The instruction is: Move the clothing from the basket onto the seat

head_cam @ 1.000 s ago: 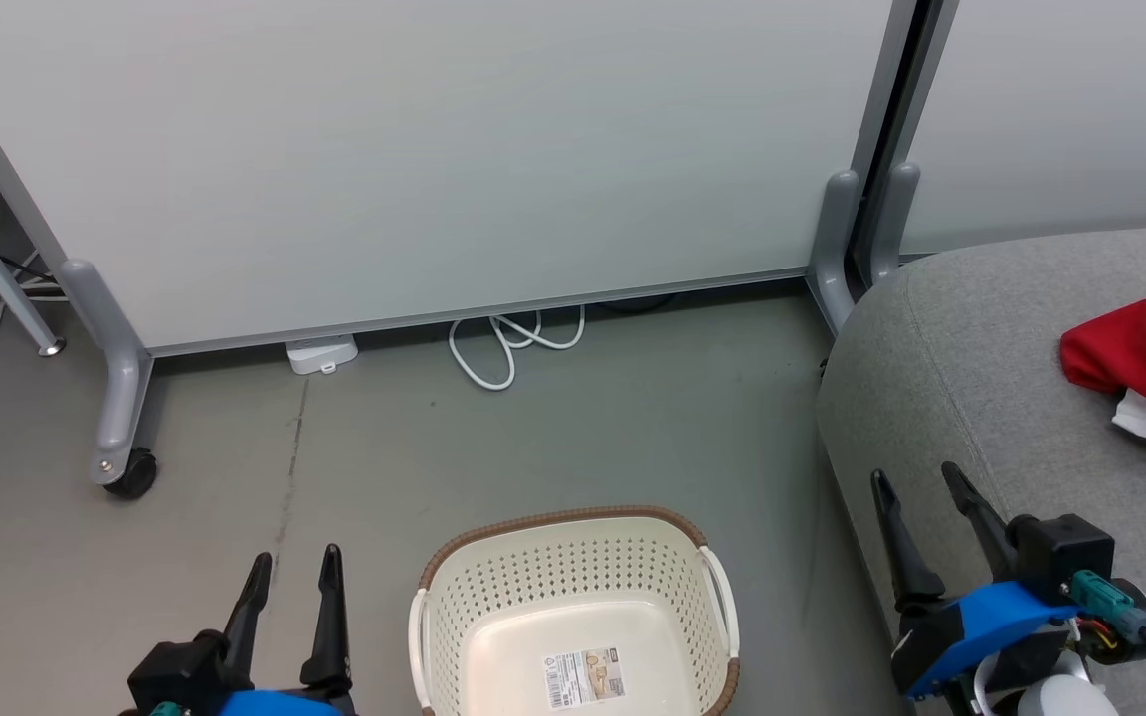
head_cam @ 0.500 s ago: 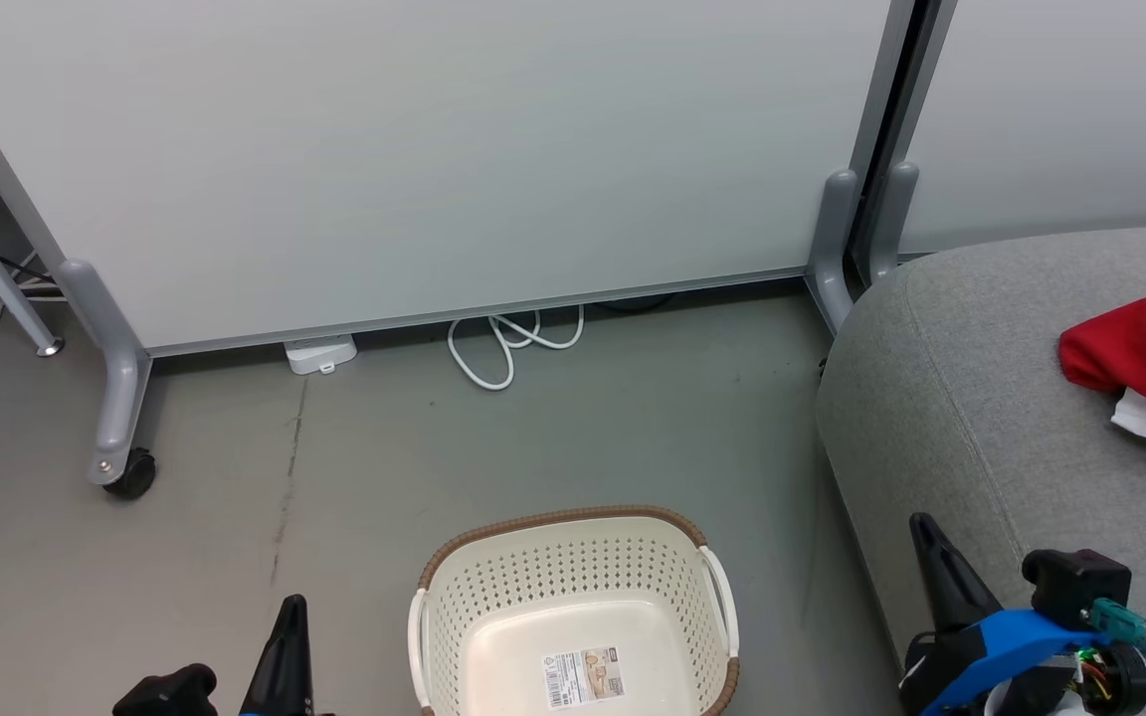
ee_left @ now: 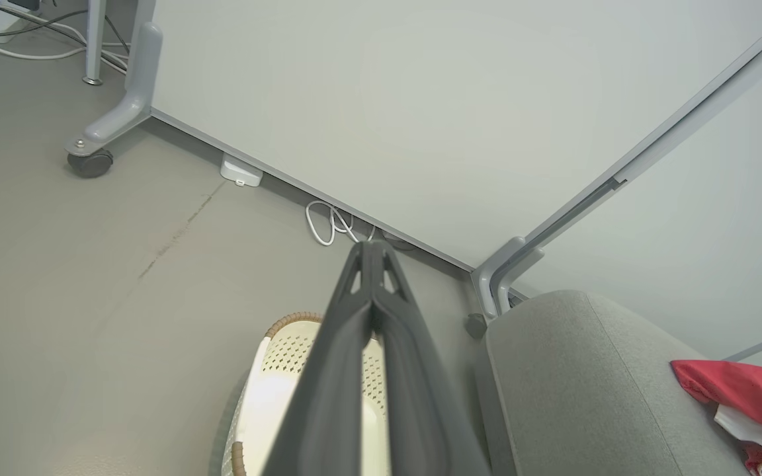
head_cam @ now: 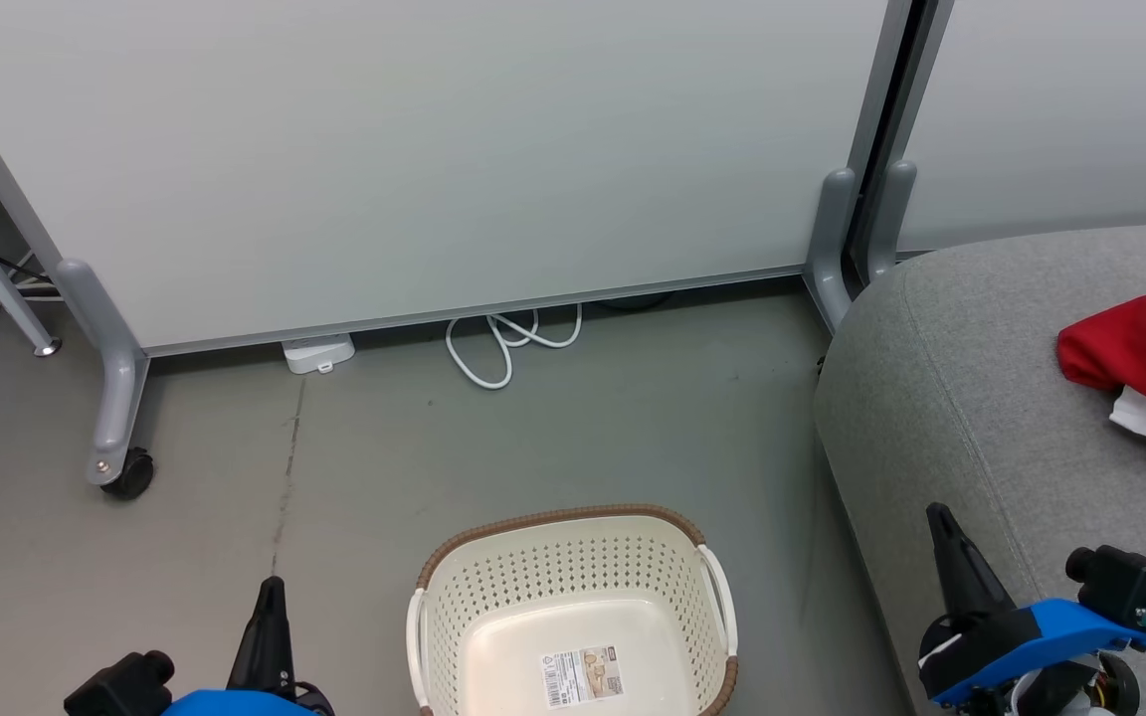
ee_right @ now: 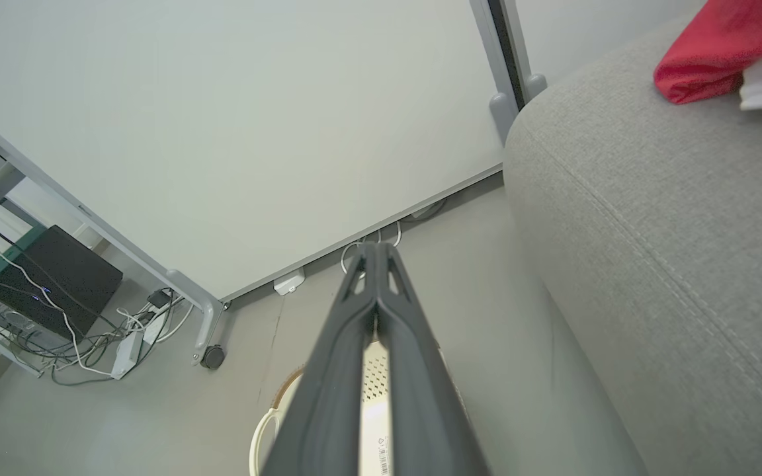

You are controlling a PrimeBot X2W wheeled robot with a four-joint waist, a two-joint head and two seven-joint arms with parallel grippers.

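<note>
The cream perforated basket (head_cam: 573,617) with a brown rim stands on the floor at the bottom middle, nothing in it but a label sticker. The red clothing (head_cam: 1145,348) with white trim lies on the grey seat (head_cam: 941,398) at the right edge; it also shows in the left wrist view as clothing (ee_left: 745,396) and in the right wrist view as clothing (ee_right: 718,46). My left gripper (head_cam: 270,592) is shut and empty, left of the basket. My right gripper (head_cam: 939,517) is shut and empty, over the seat's front left corner. Both wrist views show each pair of fingers pressed together.
A white partition panel (head_cam: 434,149) on grey wheeled feet (head_cam: 120,467) stands behind the basket. A white cable loop (head_cam: 503,348) and a small white box (head_cam: 319,353) lie at its base. A shelf with a black box (ee_right: 50,277) and tangled cables is at the left.
Both grippers have gone from open to shut, empty, and have drawn back toward the bottom edge. The basket and the clothing have stayed where they were.
</note>
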